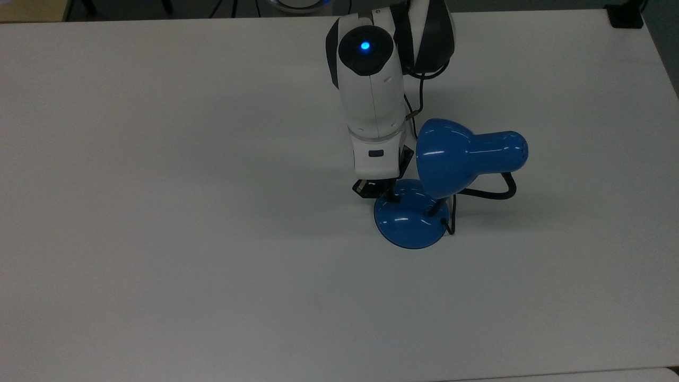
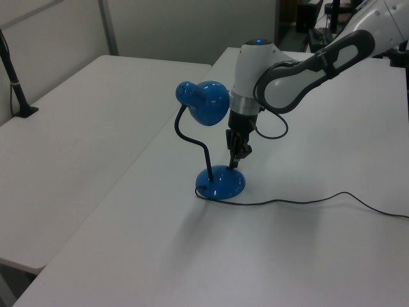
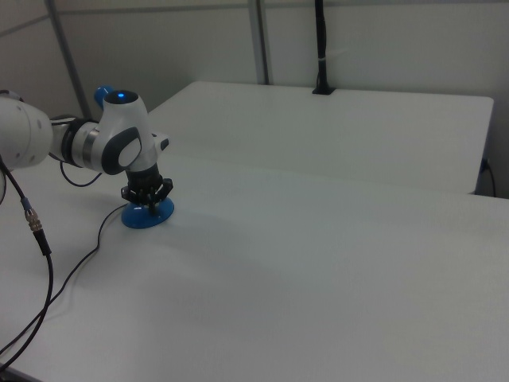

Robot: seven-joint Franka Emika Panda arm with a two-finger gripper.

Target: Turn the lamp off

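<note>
The blue lamp stands on the white table [image 1: 159, 239] with its bell shade [image 1: 451, 154] unlit and no glow on the tabletop. A black neck [image 1: 496, 193] curves down to the round blue base [image 1: 411, 225]. My gripper [image 1: 391, 197] points down with its fingers shut, the tips resting on the base's upper left part in the top view, where they cover the switch. In the left view the gripper [image 2: 234, 164] touches the top of the base [image 2: 220, 184], just right of the shade [image 2: 204, 103]. The right view has the gripper [image 3: 149, 202] on the base [image 3: 147, 216].
The lamp's black cord [image 2: 307, 200] trails across the table toward the left view's right. Another cable [image 3: 48, 255] hangs at the right view's left. A black post [image 2: 16, 89] stands on the neighbouring table. The white arm [image 1: 371, 90] reaches close beside the shade.
</note>
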